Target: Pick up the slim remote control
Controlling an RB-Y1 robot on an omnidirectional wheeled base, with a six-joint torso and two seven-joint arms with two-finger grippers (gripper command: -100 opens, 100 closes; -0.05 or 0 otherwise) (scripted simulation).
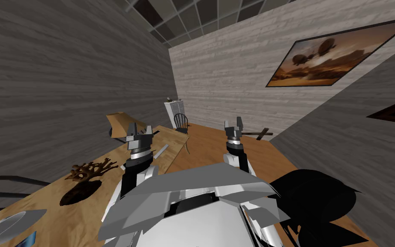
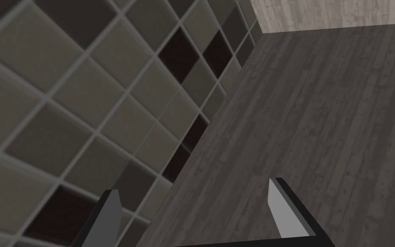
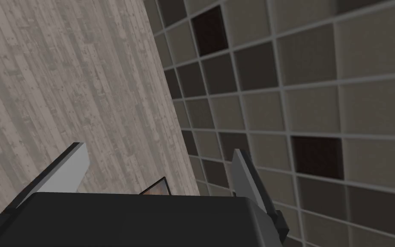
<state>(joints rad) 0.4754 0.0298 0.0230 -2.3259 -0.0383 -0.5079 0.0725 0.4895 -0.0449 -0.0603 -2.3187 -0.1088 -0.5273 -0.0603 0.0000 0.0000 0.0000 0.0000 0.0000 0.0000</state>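
- The remote [image 1: 161, 152] looks like a slim, light grey bar lying flat on the wooden table [image 1: 51, 206], near the table's floor-side edge.
- Its long axis runs roughly along the table's length. The far end points toward the dark chair [image 1: 181, 121]; I cannot tell which end bears the buttons.
- The left gripper [image 1: 141, 127] is raised above the table, fingers pointing up. It stands wide open and holds nothing; the remote lies just beside that arm's wrist.
- The right gripper [image 1: 233, 122] is raised over the floor, well apart from the remote, also wide open and empty.
- A brown branching ornament [image 1: 91, 168] and a grey plate [image 1: 8, 223] sit nearer along the table.
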